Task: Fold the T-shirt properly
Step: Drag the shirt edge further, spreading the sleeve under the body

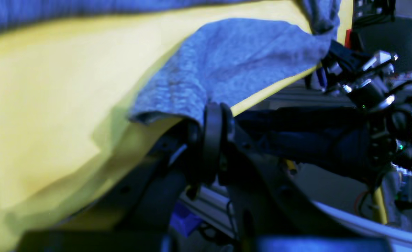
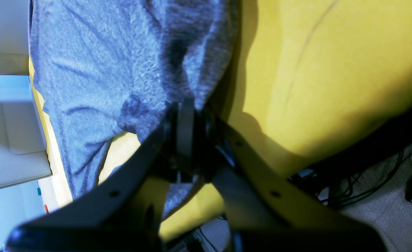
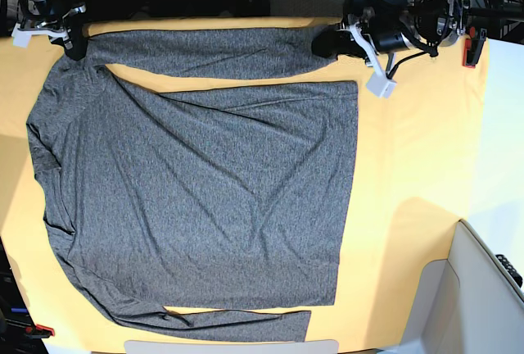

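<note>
Covering most of the worktop [image 3: 426, 165], which is draped in a yellow cloth [image 3: 409, 124], the grey T-shirt [image 3: 205, 206] lies flat with its body spread from 9 o'clock to the centre. One long sleeve [image 3: 205, 52] runs along the far edge at 12 o'clock, and the other sleeve [image 3: 237, 321] lies along the near edge at 6 o'clock. The knit looks thin, light and limp, likely to sag and wrinkle when lifted, so seams, cuffs and shoulders seem the surest places to take hold. At 1 o'clock the left hand [image 3: 327, 43] is clamped tight on the far sleeve's cuff, a grey flap of it pinched between its fingers in the left wrist view [image 1: 211, 140]. At 11 o'clock the right hand [image 3: 75, 43] is likewise closed on the shirt at the shoulder end of that sleeve, cloth gathered into its jaws [image 2: 185, 119]. No containers appear anywhere on the worktop.
</note>
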Controlling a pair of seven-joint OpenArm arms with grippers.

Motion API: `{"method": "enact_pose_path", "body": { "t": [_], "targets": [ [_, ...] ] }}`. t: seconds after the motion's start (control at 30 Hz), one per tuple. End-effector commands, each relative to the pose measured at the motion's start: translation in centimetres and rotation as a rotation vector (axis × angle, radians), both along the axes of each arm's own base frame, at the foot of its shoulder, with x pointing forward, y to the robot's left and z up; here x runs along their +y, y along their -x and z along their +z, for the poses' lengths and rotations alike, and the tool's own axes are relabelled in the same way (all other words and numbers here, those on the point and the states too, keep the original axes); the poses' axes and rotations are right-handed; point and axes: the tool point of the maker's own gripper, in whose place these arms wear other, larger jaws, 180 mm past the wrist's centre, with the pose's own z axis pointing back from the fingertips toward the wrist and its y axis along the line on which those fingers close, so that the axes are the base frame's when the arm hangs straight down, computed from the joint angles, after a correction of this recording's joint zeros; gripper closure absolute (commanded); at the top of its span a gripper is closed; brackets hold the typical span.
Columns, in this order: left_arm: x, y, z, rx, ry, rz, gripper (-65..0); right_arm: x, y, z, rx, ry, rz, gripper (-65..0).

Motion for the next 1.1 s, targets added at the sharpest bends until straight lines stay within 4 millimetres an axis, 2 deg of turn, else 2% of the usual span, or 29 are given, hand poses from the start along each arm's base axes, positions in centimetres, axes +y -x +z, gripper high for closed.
{"method": "enact_pose_path", "body": {
  "t": [0.0, 0.2, 0.6, 0.8, 0.93, 1.07],
  "targets": [
    [0.1, -0.3, 1.0, -0.035, 0.001, -0.014, -0.4, -0.7, 0.4, -0.1, 0.030, 0.028, -0.009, -0.6],
    [0.4, -1.0, 2.1, -0.082, -0.024, -0.040, -0.4, -1.1, -0.8, 0.7, -0.002, 0.041, -0.003, -0.6],
    [0.0, -4.9, 5.0, -0.220, -0.022, -0.054, -0.4, -1.1, -4.8, 2.9, -0.110, 0.049, 0.001, -0.6],
    [0.0, -6.6, 6.3, -0.277, -0.021, -0.057, -0.4, 0.5, -8.3, 4.9, -0.189, 0.052, 0.056, -0.6],
    [-0.2, -6.8, 6.4, -0.284, -0.020, -0.064, -0.4, 1.4, -9.7, 5.4, -0.215, 0.044, 0.085, -0.6],
    [0.0, -7.4, 6.7, -0.300, -0.026, -0.059, -0.4, 1.4, -10.7, 6.1, -0.243, 0.044, 0.084, -0.6]
  ]
}}
